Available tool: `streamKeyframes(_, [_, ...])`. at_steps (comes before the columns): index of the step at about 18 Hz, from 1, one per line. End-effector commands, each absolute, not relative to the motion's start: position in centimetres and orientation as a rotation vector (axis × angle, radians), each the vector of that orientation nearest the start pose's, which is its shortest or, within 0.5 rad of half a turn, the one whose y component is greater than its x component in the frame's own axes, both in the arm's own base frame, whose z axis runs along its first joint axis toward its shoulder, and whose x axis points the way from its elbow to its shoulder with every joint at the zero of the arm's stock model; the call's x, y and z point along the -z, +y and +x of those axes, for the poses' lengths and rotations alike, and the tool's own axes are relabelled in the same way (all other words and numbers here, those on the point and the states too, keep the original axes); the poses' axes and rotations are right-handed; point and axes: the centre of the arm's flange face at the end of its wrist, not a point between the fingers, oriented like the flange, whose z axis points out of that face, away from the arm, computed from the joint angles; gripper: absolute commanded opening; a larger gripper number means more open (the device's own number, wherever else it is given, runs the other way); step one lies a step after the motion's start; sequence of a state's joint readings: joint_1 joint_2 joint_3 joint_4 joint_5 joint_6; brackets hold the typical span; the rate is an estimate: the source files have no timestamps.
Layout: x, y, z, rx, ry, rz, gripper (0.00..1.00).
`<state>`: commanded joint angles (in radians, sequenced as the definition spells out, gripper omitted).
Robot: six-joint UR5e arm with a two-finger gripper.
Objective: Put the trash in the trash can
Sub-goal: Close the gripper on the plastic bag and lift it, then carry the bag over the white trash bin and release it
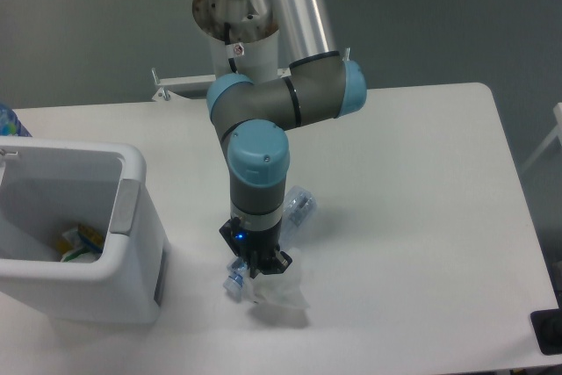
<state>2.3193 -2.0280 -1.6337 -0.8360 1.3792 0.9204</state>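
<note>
**One arm, one bin, gripper down on the trash**

From my remote station I count one gripper [256, 268], pointing straight down at the table [421, 182]. Its fingers look drawn close together on a thin whitish plastic bag; a crushed clear bottle [242, 280] lies just left of them. The rest of the bag lies just right of the fingers. A second clear plastic piece [299, 206] shows behind the wrist. One white trash can [132, 243] stands well left of the fingers, with yellow-green scraps [81, 241] inside.
</note>
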Motion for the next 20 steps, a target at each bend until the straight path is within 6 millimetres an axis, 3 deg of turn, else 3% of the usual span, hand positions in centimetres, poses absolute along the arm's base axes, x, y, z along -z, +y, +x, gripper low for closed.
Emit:
streamKeyframes(7, [-33.3, 58.1, -36.1, -0.039, 0.129, -2.696, 0.0])
streamKeyframes(13, [-40.9, 57.5, -37.1, 0.026, 0.031, -2.498, 0.0])
streamKeyframes(17, [-46.1, 56.8, -35.0, 0.067, 0.065, -2.374, 0.0])
streamKeyframes(20, [-50.5, 56.0, -32.4, 0.079, 0.076, -2.3, 0.0])
